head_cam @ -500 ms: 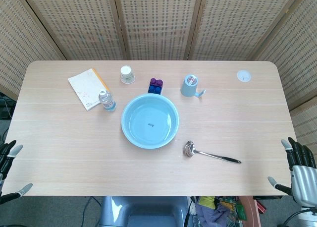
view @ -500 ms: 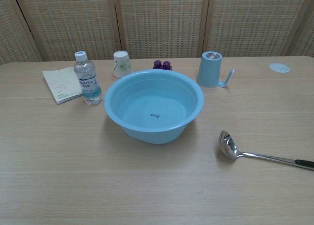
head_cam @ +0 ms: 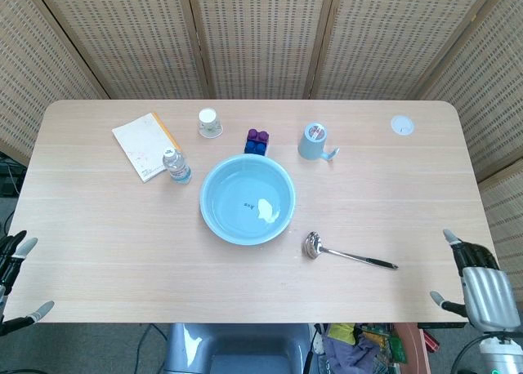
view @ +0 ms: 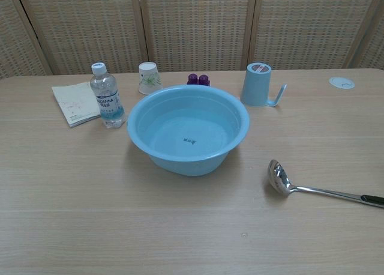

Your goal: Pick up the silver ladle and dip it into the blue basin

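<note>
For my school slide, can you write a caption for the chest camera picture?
A silver ladle lies on the wooden table beside a blue basin, waiting to be picked up.

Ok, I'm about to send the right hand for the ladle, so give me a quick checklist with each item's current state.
1. silver ladle lies free on the table, untouched: ok.
2. Handle end points toward the right hand: ok.
3. Right hand holds nothing: ok.
4. Left hand away at the table's edge: ok.
5. blue basin upright, unobstructed beside the ladle bowl: ok.
6. Water in the basin: present.
</note>
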You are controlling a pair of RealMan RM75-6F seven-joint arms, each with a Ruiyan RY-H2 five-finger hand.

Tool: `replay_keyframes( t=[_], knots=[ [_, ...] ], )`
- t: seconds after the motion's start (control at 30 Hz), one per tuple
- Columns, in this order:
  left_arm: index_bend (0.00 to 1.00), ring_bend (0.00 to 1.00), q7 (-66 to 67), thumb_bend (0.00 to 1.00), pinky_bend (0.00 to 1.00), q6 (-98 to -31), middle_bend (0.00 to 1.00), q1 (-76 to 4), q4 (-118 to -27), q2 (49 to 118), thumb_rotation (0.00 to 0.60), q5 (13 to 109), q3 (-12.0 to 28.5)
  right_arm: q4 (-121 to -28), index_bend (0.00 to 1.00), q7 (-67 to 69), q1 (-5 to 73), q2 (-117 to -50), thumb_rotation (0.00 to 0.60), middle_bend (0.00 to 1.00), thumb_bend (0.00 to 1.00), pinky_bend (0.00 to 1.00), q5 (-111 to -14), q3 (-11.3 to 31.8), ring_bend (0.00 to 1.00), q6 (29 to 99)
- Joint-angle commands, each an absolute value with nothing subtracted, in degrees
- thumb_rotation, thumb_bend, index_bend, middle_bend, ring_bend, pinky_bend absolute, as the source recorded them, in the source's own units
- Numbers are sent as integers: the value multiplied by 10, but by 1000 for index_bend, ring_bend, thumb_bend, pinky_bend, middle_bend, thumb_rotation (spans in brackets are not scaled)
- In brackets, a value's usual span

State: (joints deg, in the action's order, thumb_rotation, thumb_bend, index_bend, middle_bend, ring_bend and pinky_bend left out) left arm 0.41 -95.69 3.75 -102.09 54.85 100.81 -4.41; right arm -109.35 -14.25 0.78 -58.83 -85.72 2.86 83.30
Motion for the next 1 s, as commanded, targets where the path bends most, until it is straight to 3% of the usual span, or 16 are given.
replay_keyframes(
  t=[0.03, 0.1, 0.27, 0.6, 1.0],
  knots=[
    [0, 0, 13, 0, 0, -950, 0, 35, -1026, 550, 600, 1003, -42, -1095, 0, -192, 69, -597, 600, 718, 0, 930, -812, 48, 742, 744],
    [0, 0, 18, 0, 0, -945, 0, 33, -1030, 551, 600, 999, -40, -1101, 21, -216, 94, -604, 600, 789, 0, 992, -772, 54, 810, 700],
    [0, 0, 32, 0, 0, -926, 0, 25, -1035, 554, 600, 977, -33, -1077, 270, -298, 150, -683, 600, 890, 0, 1000, -649, 74, 900, 644],
    [0, 0, 32, 0, 0, -917, 0, 21, -1037, 553, 600, 964, -30, -1022, 395, -434, 209, -809, 600, 913, 51, 1000, -481, 93, 923, 688],
    [0, 0, 31, 0, 0, -915, 0, 20, -1036, 554, 600, 963, -30, -986, 459, -475, 240, -860, 600, 914, 266, 1000, -386, 105, 923, 716]
  ],
)
